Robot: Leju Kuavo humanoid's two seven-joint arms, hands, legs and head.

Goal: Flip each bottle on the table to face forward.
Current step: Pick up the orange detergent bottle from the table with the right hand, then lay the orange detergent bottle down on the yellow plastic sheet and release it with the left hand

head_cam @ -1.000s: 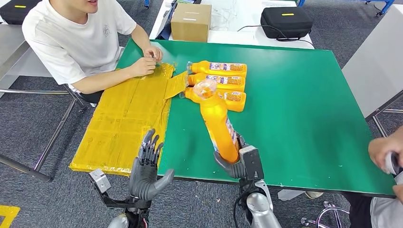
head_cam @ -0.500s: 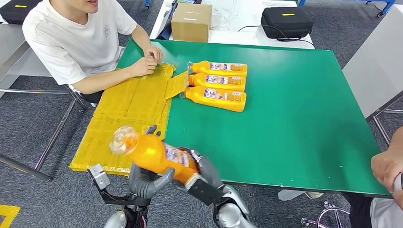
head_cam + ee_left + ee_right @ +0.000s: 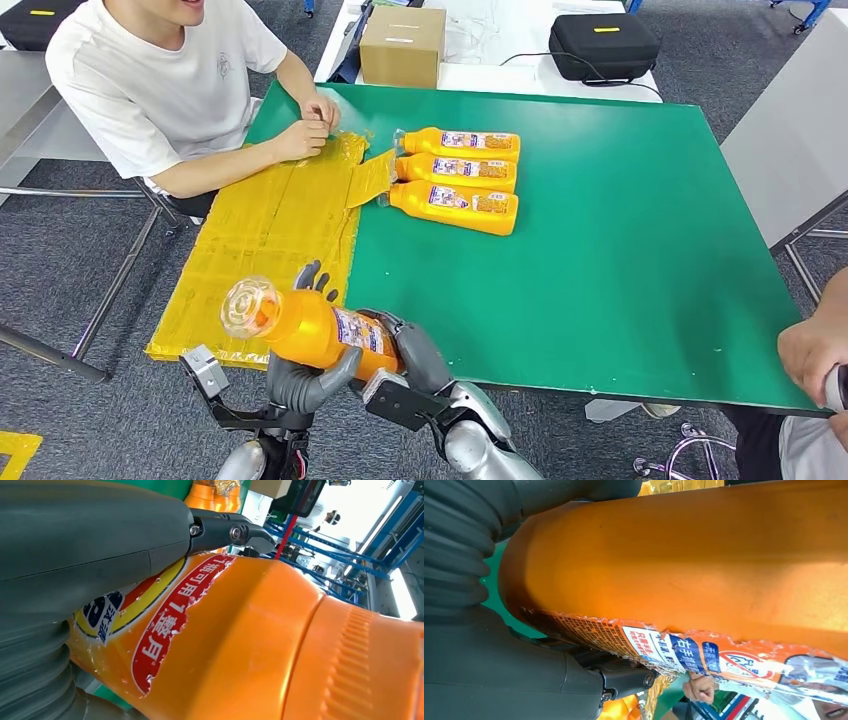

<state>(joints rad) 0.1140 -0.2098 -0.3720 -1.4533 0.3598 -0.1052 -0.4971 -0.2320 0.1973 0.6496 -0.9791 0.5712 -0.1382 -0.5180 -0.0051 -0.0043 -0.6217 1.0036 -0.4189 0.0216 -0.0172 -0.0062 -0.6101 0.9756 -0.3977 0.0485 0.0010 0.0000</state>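
Sideways, the orange bottle [image 3: 318, 329] lies between both hands' fingers [image 3: 313, 277].

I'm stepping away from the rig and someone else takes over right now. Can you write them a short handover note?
Right hand grips the orange bottle by its base, lying crosswise off the table's near edge, cap toward the robot's left.
Left hand is under the bottle, touching it; whether it grips is unclear.
Three bottles lie in a row on the green table, labels up, beside the yellow sheet.
Left: set the held bottle down facing forward.
A seated person's hands rest on the sheet.
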